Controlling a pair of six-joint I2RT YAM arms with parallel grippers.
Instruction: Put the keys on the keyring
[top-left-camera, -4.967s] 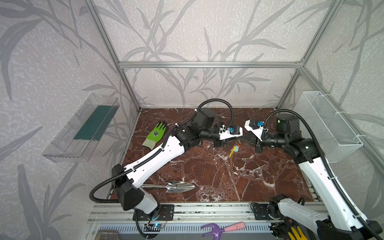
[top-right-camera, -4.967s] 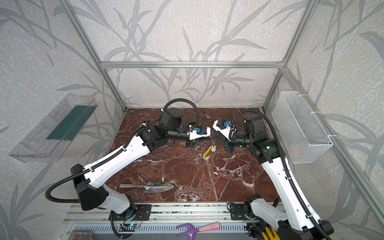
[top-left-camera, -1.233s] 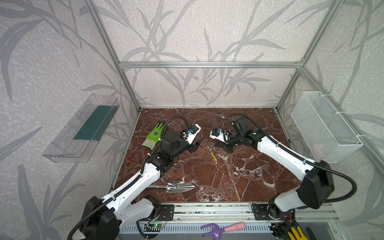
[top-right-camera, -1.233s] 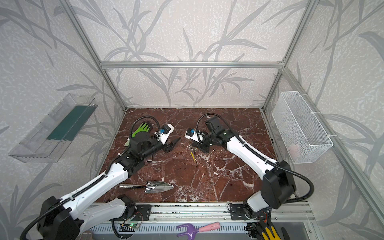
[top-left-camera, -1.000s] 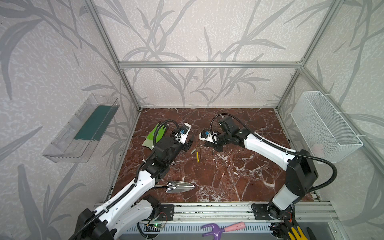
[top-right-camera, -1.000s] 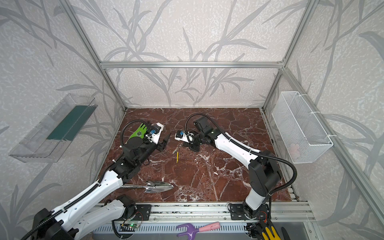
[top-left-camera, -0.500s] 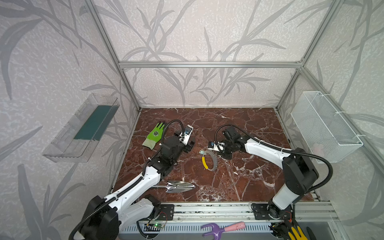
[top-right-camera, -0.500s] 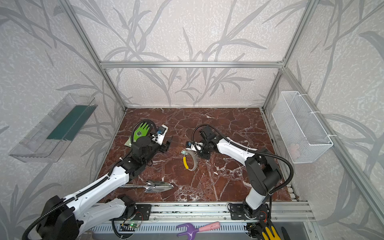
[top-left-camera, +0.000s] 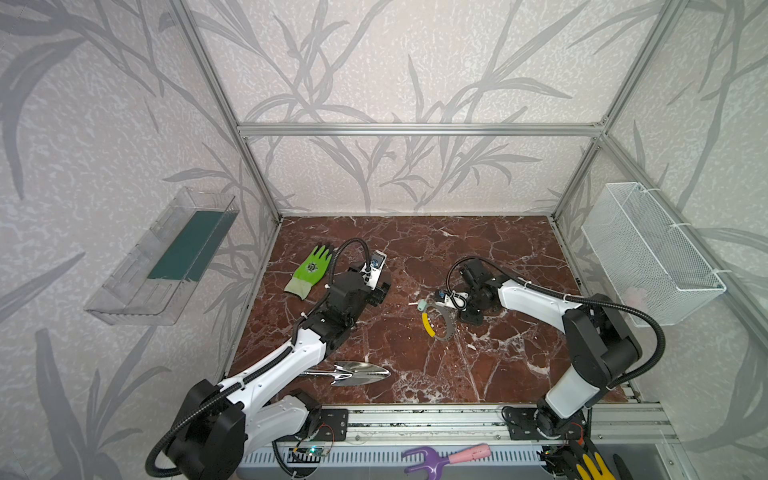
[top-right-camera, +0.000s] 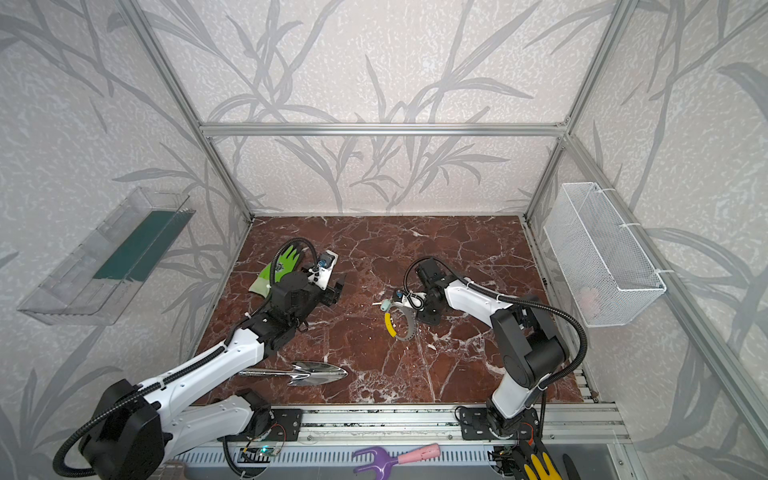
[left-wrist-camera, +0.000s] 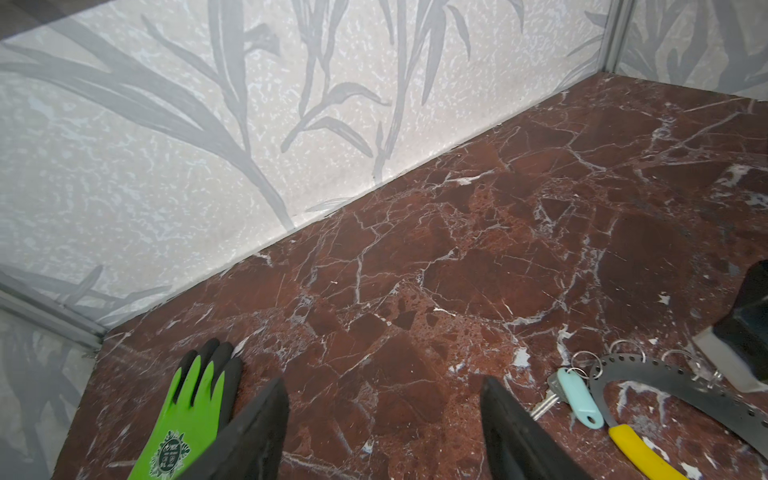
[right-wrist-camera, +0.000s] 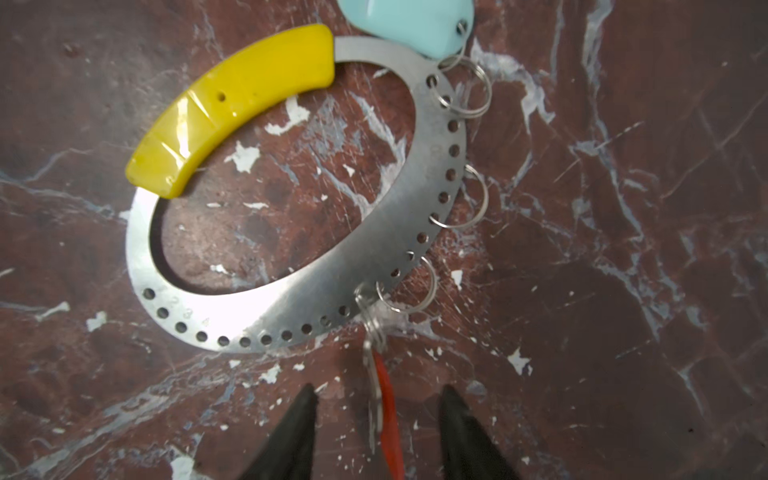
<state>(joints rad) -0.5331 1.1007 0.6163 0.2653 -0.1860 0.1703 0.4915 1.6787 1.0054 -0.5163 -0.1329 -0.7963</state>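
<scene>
**Right claw (right-wrist-camera: 378, 390) apart, straddling red key**

Red key (right-wrist-camera: 388, 415) stands on edge between the jaws, with a gap on both sides. Its split ring (right-wrist-camera: 368, 299) meets the keyring (right-wrist-camera: 332, 291) at the holed edge; too blurred to tell if threaded. Mint key (left-wrist-camera: 577, 397) links by small rings to a hole by the yellow segment (right-wrist-camera: 232, 104). Keyring lies flat on the table (top-left-camera: 457, 249), mid-field. Left claw (left-wrist-camera: 382, 382) apart over bare marble, with the glove (left-wrist-camera: 183, 424) just beside it. Trowel (top-left-camera: 357, 372) sits near the front edge, well apart from the keyring.

keys (left-wrist-camera: 577, 397) x2 | keyring (right-wrist-camera: 291, 303) x1 | grn glove (top-left-camera: 311, 272) x1 | trowel (top-left-camera: 357, 372) x1 | basket (top-left-camera: 648, 257) x2
</scene>
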